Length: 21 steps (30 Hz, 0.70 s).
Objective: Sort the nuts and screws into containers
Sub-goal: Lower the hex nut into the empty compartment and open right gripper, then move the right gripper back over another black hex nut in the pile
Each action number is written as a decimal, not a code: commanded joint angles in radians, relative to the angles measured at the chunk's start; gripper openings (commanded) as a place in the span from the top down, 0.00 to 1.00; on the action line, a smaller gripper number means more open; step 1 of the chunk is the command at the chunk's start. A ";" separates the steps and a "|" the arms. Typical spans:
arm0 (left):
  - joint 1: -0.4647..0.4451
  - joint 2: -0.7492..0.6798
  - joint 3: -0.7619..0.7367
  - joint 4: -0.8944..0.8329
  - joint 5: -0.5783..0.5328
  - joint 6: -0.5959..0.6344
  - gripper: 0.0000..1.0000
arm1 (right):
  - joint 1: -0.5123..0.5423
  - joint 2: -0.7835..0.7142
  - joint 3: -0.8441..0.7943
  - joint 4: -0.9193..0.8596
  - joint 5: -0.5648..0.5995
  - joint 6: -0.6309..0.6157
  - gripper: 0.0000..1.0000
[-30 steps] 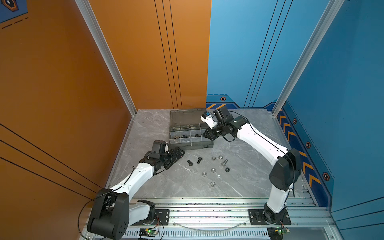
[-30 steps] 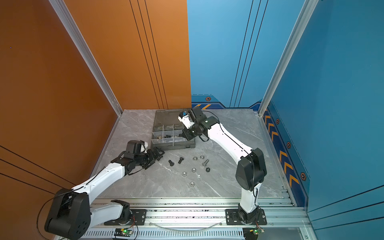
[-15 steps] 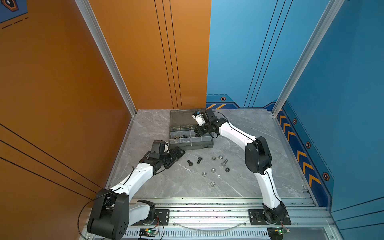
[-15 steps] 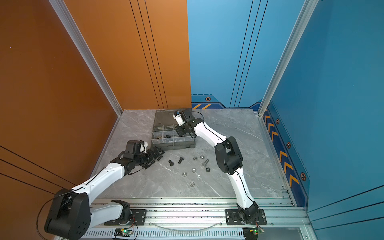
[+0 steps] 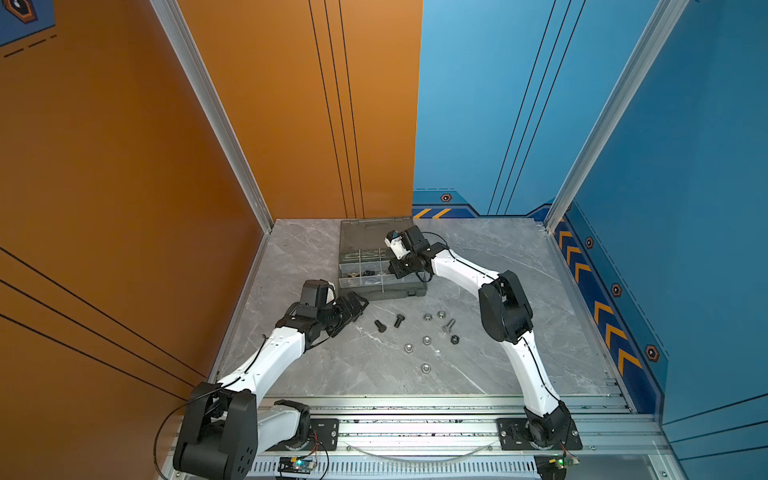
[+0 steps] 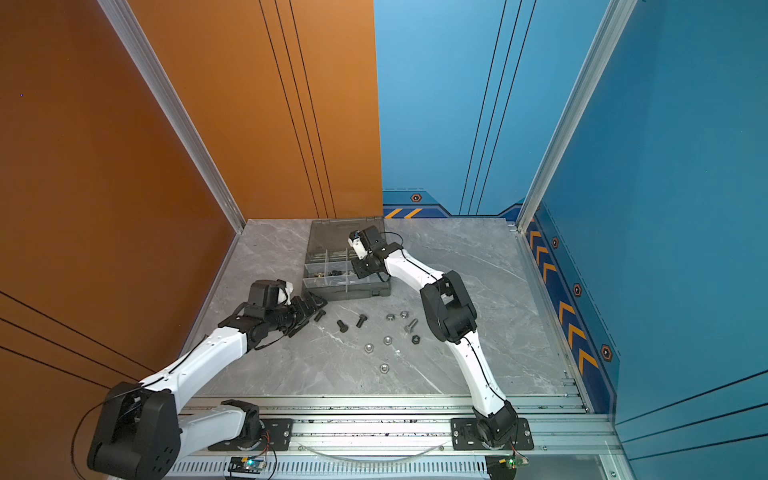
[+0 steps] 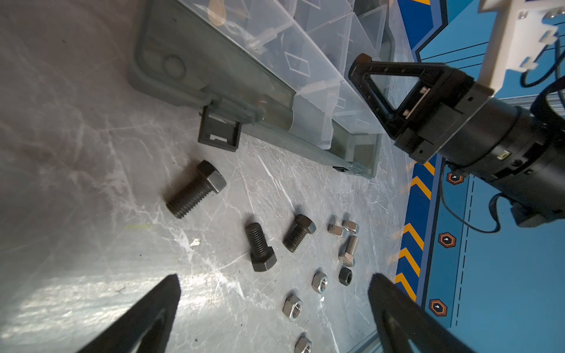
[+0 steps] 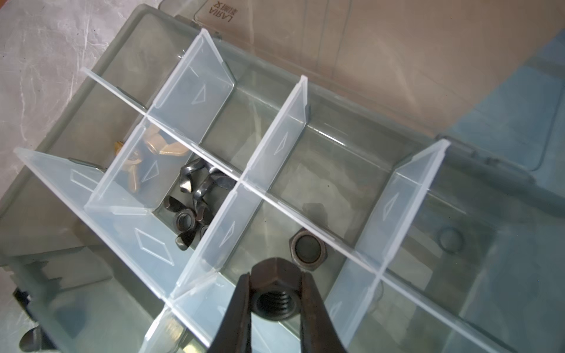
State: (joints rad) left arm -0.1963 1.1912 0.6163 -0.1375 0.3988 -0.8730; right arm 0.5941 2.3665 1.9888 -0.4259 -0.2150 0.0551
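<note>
My right gripper [image 8: 275, 284] is shut on a black hex nut [image 8: 275, 269] and hangs over a middle compartment of the grey organiser case [image 5: 380, 291], where another black nut [image 8: 308, 249] lies. Black wing nuts [image 8: 195, 195] and brass wing nuts [image 8: 153, 146] fill the neighbouring compartments. My left gripper [image 7: 275, 277] stands open low over the table by the case's front left corner. Ahead of it lie three black screws [image 7: 195, 189] [image 7: 260, 247] [image 7: 298, 232], a silver screw [image 7: 348, 250], several silver nuts [image 7: 293, 305] and a black nut [image 7: 345, 276].
The case's smoky lid [image 5: 365, 232] lies open towards the back wall. A black latch [image 7: 218, 134] sticks out from the case's front. Orange wall [image 5: 124, 208] bounds the left side, blue wall [image 5: 685, 249] the right. An aluminium rail [image 5: 415, 415] runs along the front edge.
My right gripper has carried the black nut leftward to over the case, and its elbow has swung in towards the middle. The left arm has not moved.
</note>
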 commanded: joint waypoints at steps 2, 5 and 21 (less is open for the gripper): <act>0.007 -0.009 -0.010 0.002 0.023 0.003 0.02 | -0.007 -0.022 0.007 -0.019 0.032 0.006 0.68; 0.008 -0.008 -0.010 0.002 0.024 0.003 0.02 | -0.006 -0.037 0.004 -0.031 0.034 0.001 0.60; 0.010 -0.005 0.000 0.009 0.030 0.006 0.02 | -0.010 -0.418 -0.276 -0.227 0.100 -0.029 0.51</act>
State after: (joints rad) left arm -0.1955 1.1912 0.6163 -0.1368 0.4053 -0.8730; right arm 0.5884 2.0262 1.7744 -0.5327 -0.1619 0.0479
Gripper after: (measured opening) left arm 0.978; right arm 0.489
